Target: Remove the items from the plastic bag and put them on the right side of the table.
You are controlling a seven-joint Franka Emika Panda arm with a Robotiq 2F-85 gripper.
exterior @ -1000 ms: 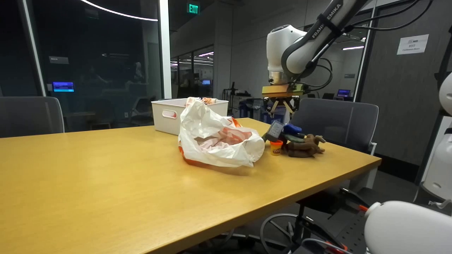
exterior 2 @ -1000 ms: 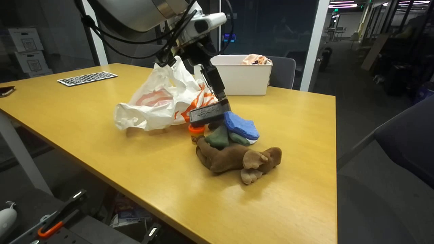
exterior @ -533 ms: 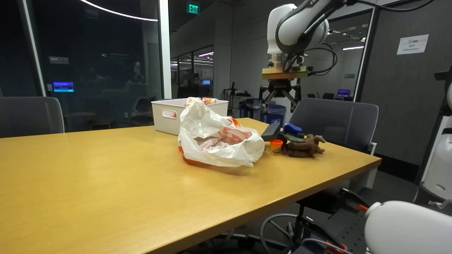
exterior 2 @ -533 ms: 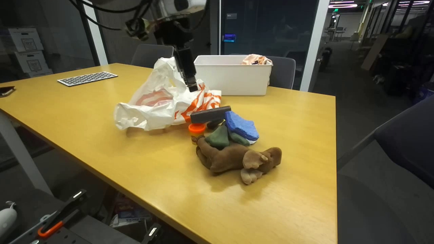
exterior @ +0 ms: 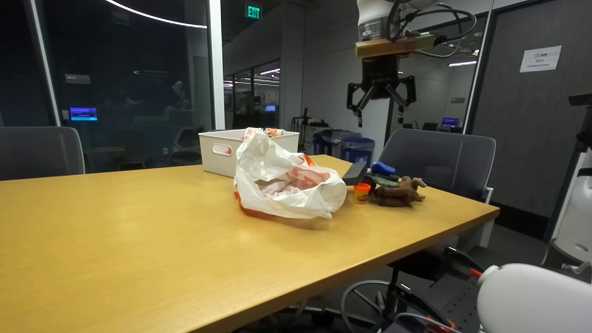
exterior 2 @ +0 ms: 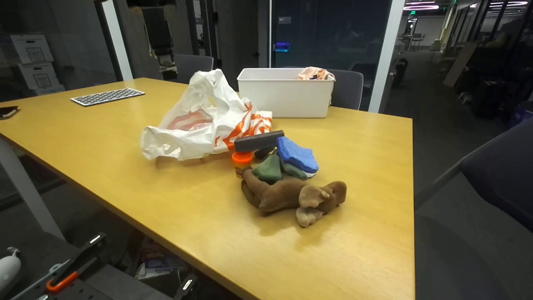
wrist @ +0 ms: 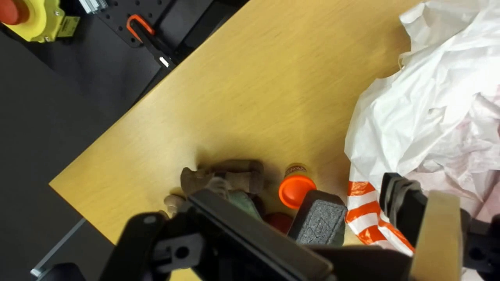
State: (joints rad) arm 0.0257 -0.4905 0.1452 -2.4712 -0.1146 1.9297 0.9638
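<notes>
Hangs w/ gripper (exterior: 380, 121) spread wide, well above & apart from plastic bag (exterior: 289, 185), dk gray block (exterior 2: 259, 141), orange-lid tub (exterior 2: 242, 159), blue item (exterior 2: 297, 154) & brn plush (exterior 2: 282, 193).

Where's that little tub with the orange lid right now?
In an exterior view, the tub stands on the table between the white bag at left and the brown stuffed toy at right.

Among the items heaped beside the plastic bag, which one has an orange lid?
The small yellow tub, standing upright. The dark grey block, blue pad, green soft item and brown plush toy near it show no orange.
</notes>
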